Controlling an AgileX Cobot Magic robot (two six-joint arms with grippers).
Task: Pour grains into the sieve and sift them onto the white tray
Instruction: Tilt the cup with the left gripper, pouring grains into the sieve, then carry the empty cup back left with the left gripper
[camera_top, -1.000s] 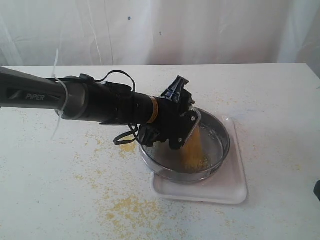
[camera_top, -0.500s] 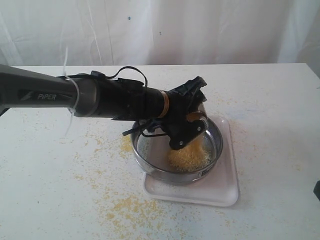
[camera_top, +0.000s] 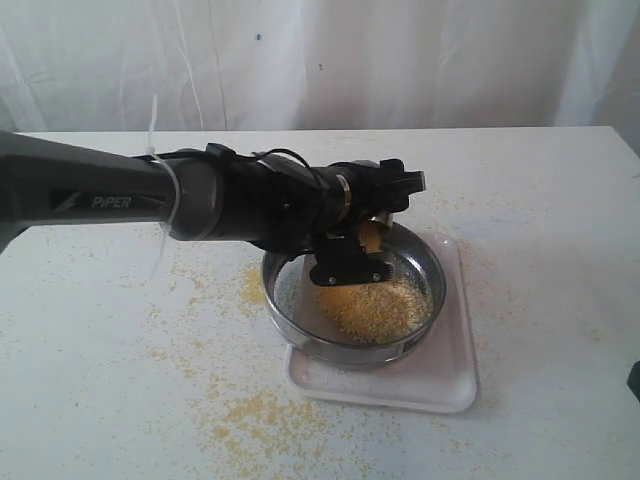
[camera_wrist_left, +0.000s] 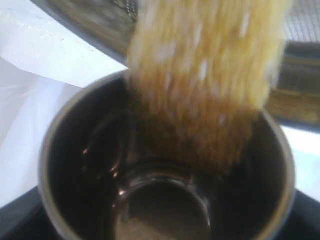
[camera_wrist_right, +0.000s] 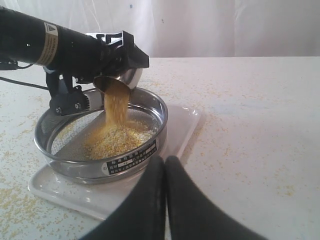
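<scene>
My left gripper (camera_top: 375, 228) is shut on a small steel cup (camera_top: 372, 238), tipped steeply over the sieve (camera_top: 350, 350). The left wrist view looks into the cup (camera_wrist_left: 165, 200), and yellow grains (camera_wrist_left: 200, 75) stream out past its rim. A heap of grains (camera_top: 380, 305) lies on the mesh, toward the sieve's right side. The sieve stands on the white tray (camera_top: 455, 370). My right gripper (camera_wrist_right: 165, 162) is shut on nothing, low over the table beside the tray (camera_wrist_right: 100, 197), facing the sieve (camera_wrist_right: 125, 160) and the pouring cup (camera_wrist_right: 127, 77).
Spilled yellow grains (camera_top: 255, 410) are scattered over the white table in front and to the left of the tray. A white curtain (camera_top: 400, 60) hangs behind the table's far edge. The left arm (camera_top: 120, 195) stretches in from the left, above the table.
The left wrist has rolled further and the cup is tipped more steeply. The heap in the sieve has grown. Sieve and tray have shifted a little to the left. The right gripper is unchanged.
</scene>
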